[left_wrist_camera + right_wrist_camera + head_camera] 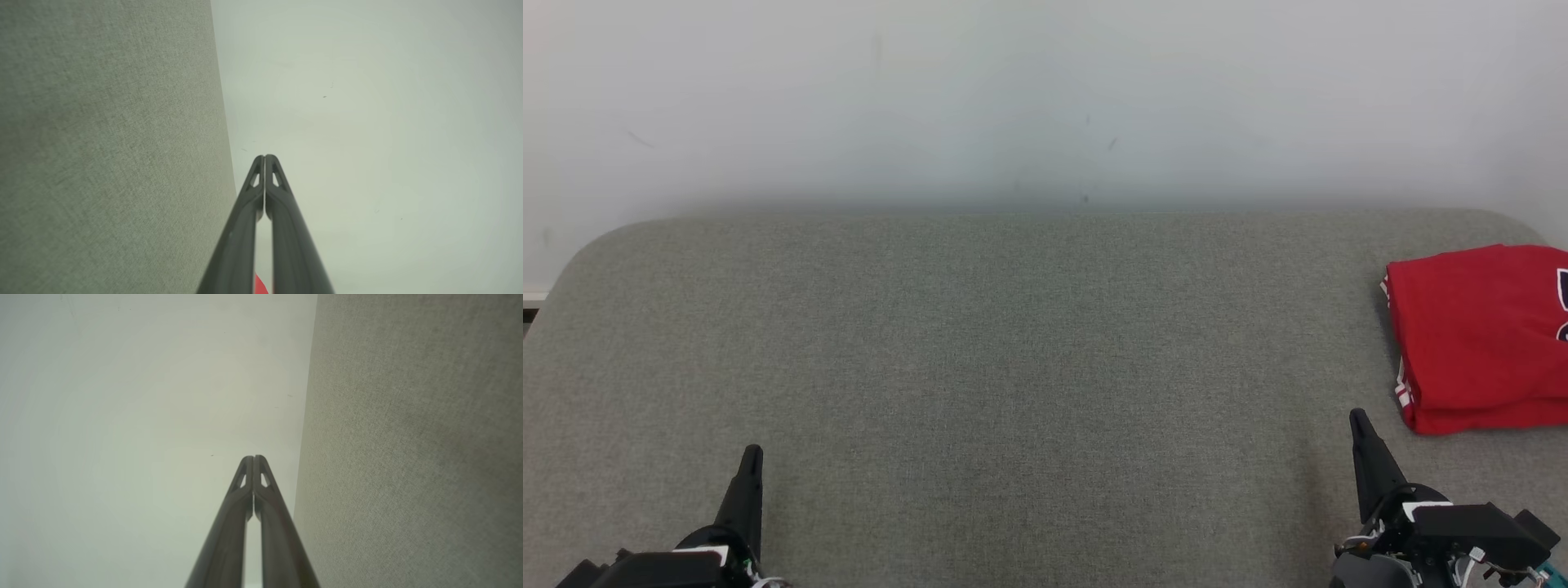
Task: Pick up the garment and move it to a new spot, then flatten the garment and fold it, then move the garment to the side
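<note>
Left pincer (752, 454): low at my left, fingers pointing away from me. In its wrist view I see the tips (264, 157) pressed together with nothing between them.
Red sliver (260, 286): shows low between the left fingers in that wrist view; I take it for the garment far off, but it is too small to be sure.
Bench (1013, 343): grey fabric top, bare between the two pincers; pale wall (1045, 98) beyond both tips.
Right pincer (1357, 418): low at my right, pointing away. Its wrist view shows the tips (253, 458) closed on each other, empty.
Garment (1478, 335): red, folded into a flat stack. It lies just right of the right pincer's tip and a little beyond it, near but not touching. From the left pincer it is well apart, across the bench.
Long axis: I cannot tell; the stack runs off the right of the head view. Its striped left edge runs away from me, roughly parallel to the right fingers.
Nearer arm: right, clearly.
Judgement: folded and set aside already, so I read the task as near done. Any nudge would fall to the right pincer, reaching right and forward.
</note>
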Controlling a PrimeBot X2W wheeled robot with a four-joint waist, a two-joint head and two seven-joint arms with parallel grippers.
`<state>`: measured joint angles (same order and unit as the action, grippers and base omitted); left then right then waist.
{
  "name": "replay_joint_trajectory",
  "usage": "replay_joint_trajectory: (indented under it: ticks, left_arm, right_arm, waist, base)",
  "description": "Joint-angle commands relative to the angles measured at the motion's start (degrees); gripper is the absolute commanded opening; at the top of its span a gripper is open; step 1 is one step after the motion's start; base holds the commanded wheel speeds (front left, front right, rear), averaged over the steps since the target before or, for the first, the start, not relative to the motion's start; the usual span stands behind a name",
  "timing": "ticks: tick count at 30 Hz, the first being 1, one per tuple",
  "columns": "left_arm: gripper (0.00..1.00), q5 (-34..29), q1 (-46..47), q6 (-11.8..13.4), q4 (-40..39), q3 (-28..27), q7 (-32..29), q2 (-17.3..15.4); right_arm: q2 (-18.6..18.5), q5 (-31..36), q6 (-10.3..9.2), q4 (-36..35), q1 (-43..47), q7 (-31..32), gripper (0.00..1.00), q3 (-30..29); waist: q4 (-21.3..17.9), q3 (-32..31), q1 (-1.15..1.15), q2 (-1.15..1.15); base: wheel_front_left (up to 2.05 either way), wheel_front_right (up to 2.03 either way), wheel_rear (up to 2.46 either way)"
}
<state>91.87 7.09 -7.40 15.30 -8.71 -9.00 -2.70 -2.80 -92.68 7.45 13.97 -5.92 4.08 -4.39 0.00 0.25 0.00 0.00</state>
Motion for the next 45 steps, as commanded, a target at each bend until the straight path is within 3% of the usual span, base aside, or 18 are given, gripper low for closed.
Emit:
replay_joint_trajectory:
  ticks: [1, 45]
  left_arm:
    - [0.00, 0.30, 0.39, -0.18, -0.22, -0.11, -0.09, -0.33]
    - [0.00, 0.31, 0.38, -0.17, -0.24, -0.11, -0.08, -0.33]
  right_arm:
    - [-0.15, 0.03, 0.06, -0.08, -0.56, 0.18, 0.00, -0.04]
    - [-0.15, 0.02, 0.06, -0.08, -0.55, 0.17, 0.00, -0.03]
  waist:
    - [0.00, 0.00, 0.00, 0.00]
    - [0.00, 0.00, 0.00, 0.00]
  base:
    - [0.00, 0.00, 0.00]
    - [0.00, 0.00, 0.00]
